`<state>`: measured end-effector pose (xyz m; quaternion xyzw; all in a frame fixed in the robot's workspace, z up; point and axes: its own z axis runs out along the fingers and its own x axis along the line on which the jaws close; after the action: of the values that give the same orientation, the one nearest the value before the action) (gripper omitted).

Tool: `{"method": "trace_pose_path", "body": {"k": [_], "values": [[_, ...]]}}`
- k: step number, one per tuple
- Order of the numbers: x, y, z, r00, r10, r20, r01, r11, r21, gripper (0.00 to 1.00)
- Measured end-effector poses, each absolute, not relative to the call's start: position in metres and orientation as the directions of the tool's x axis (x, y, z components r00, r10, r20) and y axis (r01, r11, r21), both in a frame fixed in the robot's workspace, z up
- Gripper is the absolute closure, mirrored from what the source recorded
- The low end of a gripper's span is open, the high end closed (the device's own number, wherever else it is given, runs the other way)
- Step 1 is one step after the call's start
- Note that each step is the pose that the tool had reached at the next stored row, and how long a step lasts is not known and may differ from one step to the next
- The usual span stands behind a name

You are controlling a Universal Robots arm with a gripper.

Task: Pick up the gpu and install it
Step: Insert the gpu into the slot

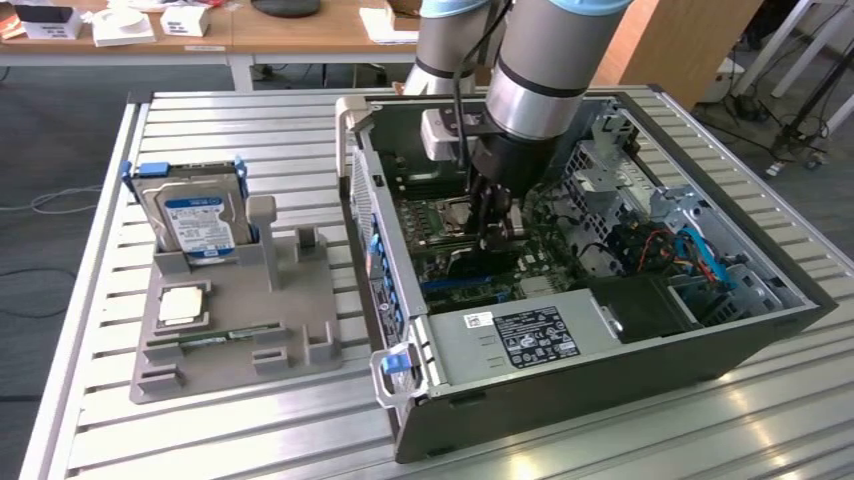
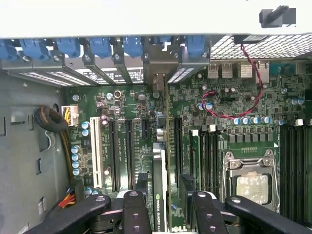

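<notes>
The gpu [image 2: 160, 185] is a thin dark card seen edge-on, standing upright in a motherboard slot, with its metal bracket [image 2: 157, 78] reaching the case's rear wall. My gripper [image 2: 168, 201] straddles it, a black finger [image 2: 135, 212] on one side and another on the far side, each with a gap to the card. Nothing is clamped, so the gripper is open. In the exterior view the gripper [image 1: 491, 228] reaches down into the open computer case [image 1: 601, 390], just above the motherboard [image 1: 461, 215].
On the table at the exterior view's left, a grey holder [image 1: 227, 345] carries a silver hard drive with blue rails [image 1: 198, 218], a processor chip [image 1: 183, 303] and a memory stick [image 1: 214, 340]. Inside the case are the power supply [image 1: 527, 335], blue slot latches [image 2: 100, 46] and the processor socket [image 2: 252, 183].
</notes>
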<state>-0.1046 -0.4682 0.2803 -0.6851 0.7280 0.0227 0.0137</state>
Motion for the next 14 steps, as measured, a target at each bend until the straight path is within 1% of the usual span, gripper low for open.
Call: {"method": "trace_pose_path", "body": {"k": [14], "values": [[-0.1046, -0.4682, 0.2847, -0.058, -0.997, -0.051, -0.998, 0.058, 0.014, 0.60]]}}
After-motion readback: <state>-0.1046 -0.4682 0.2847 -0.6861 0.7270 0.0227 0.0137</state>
